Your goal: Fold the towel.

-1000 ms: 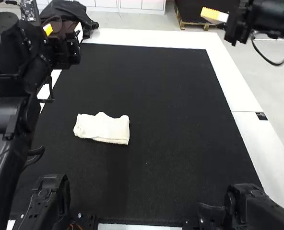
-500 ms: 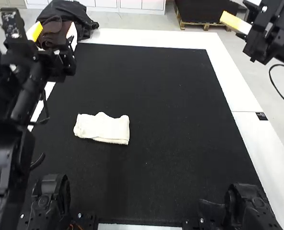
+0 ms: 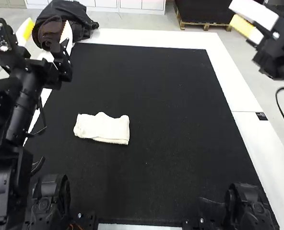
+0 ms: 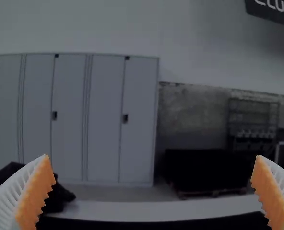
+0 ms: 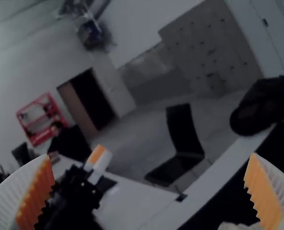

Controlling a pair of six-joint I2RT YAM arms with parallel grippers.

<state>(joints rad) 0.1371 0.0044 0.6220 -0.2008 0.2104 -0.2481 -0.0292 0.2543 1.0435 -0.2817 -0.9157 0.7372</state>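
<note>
"Left fingers point(image 4: 36, 191) are set wide; why?"

"For clearance, probably. Right fingers point(image 5: 36, 191) are opened wide too, with nothing held, so the towel point(image 3: 102, 128) can be left undisturbed."

"Where is it laid?"

"Flat on the black mat point(image 3: 171, 96), left of its middle, as a short, layered strip. Folding may be judged nearly finished."

"And textures?"

"Soft, pale cloth; ribbed fingers, toothed orange pads."
</note>
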